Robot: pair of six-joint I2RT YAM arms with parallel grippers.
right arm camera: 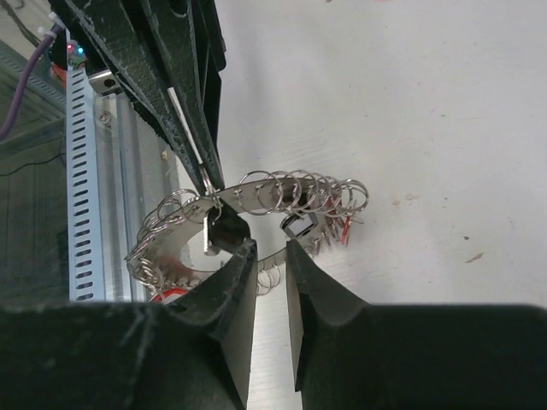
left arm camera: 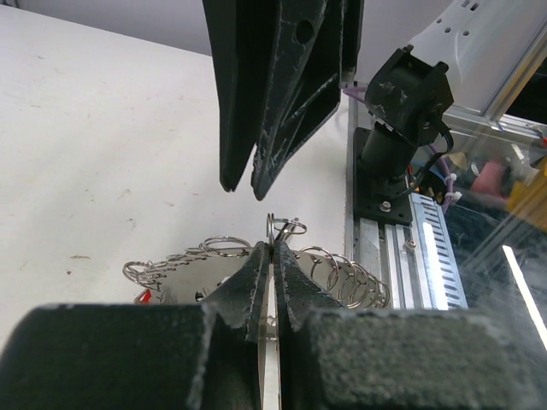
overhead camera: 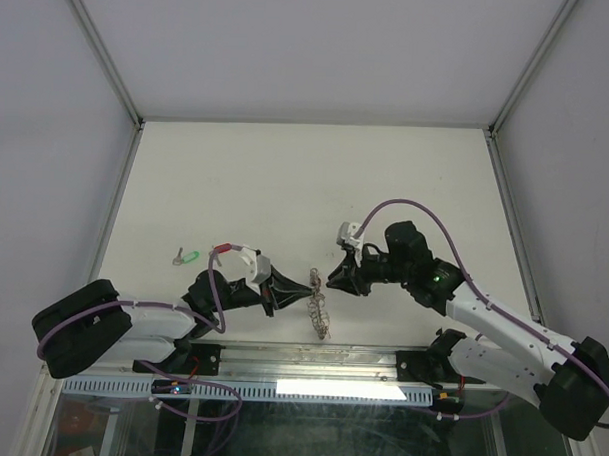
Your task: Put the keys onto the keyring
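Note:
The keyring (overhead camera: 320, 312) is held off the table near the front edge, edge-on, with my left gripper (overhead camera: 310, 281) shut on its rim. In the left wrist view the jaws (left arm camera: 273, 253) pinch the flat grey plate (left arm camera: 184, 275), fringed with small wire loops. My right gripper (overhead camera: 333, 277) faces it from the right. Its jaws (right arm camera: 272, 254) stand slightly open with nothing between them, just beside the keyring (right arm camera: 248, 195). A black-headed key (right arm camera: 224, 232) hangs from the ring beside one fingertip. Red-headed keys (right arm camera: 344, 226) hang further round. A green-headed key (overhead camera: 190, 255) lies on the table to the left.
A metal rail (overhead camera: 310, 363) runs along the table's near edge, just below the keyring. The right arm's base mount (left arm camera: 389, 171) stands behind the ring in the left wrist view. Enclosure walls bound the white table (overhead camera: 306, 178) on three sides.

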